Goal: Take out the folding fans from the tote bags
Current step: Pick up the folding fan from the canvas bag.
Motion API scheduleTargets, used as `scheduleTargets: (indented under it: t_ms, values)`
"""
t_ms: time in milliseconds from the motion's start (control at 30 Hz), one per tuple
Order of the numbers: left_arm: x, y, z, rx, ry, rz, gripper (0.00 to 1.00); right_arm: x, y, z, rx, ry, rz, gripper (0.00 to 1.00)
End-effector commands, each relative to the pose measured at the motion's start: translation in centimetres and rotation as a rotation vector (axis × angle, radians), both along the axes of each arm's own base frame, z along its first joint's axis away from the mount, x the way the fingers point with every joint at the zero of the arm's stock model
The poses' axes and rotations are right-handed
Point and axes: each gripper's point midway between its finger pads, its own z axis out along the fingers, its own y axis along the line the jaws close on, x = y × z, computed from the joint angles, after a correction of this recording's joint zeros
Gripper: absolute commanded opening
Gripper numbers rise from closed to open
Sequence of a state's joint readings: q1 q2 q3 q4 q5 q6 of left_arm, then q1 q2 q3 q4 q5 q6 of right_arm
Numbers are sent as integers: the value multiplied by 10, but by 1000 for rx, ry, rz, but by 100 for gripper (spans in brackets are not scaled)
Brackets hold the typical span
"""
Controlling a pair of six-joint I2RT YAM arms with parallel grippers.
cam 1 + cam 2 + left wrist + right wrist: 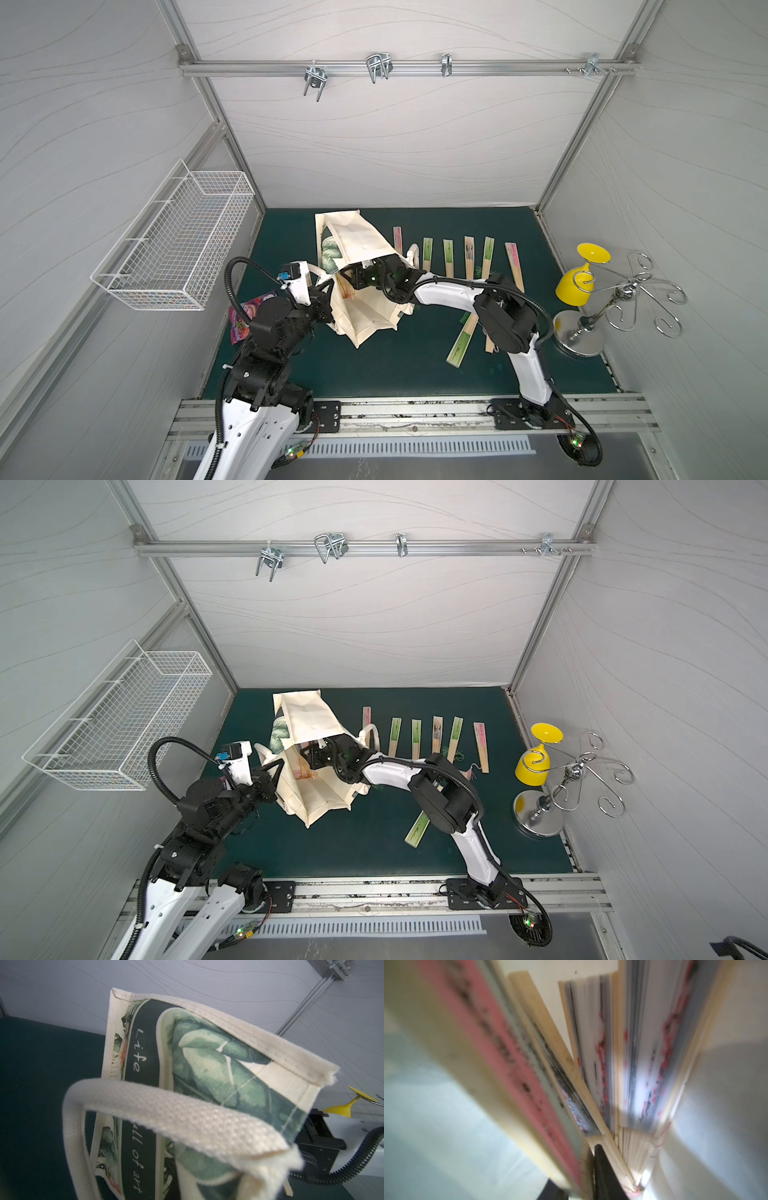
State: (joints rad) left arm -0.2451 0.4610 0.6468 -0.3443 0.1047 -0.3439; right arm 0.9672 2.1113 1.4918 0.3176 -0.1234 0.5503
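The cream tote bag point(357, 241) point(309, 717) lies tilted on the green mat with its mouth toward the arms. Its green printed side point(207, 1059) and a looped handle point(166, 1109) fill the left wrist view. My left gripper point(326, 297) point(272, 777) is shut on the mouth's rim, its jaws hidden by fabric. My right gripper point(353, 276) point(309, 756) reaches inside the bag. There its dark fingers point(604, 1167) close on a pink-topped folding fan point(500, 1053), with more fans point(593, 1053) beside it. Several fans point(448, 257) point(416, 737) lie in a row right of the bag. Another green fan point(461, 340) lies nearer.
A white wire basket point(178, 249) hangs on the left wall. A pink snack packet point(249, 311) lies under the left arm. At the right stand a yellow glass point(579, 276) and a metal wire stand point(623, 295). Hooks point(378, 66) hang on the back rail.
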Motion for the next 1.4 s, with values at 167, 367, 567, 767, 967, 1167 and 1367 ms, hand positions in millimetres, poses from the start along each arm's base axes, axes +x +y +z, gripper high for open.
scheduleTargets:
  t_ms: [167, 367, 567, 767, 967, 1167, 1367]
  values:
    - [7, 28, 29, 71, -48, 151, 0, 1, -17, 54, 30, -151, -8, 10]
    - [13, 38, 31, 105, -56, 210, 0, -20, -17, 68, -19, -236, 17, 10]
    - [18, 43, 38, 127, -65, 238, 0, -49, -16, 78, -61, -319, 83, 7]
    - [21, 45, 45, 128, -87, 255, 0, -78, -22, 81, -107, -396, 134, 2]
    - [25, 42, 45, 161, -93, 238, 0, -90, -45, 96, -90, -395, 120, 2]
    - [26, 41, 51, 192, -113, 228, 0, -99, -71, 135, -21, -434, 93, 2]
    - [28, 40, 55, 211, -127, 220, 0, -102, -100, 176, 73, -464, 71, 2]
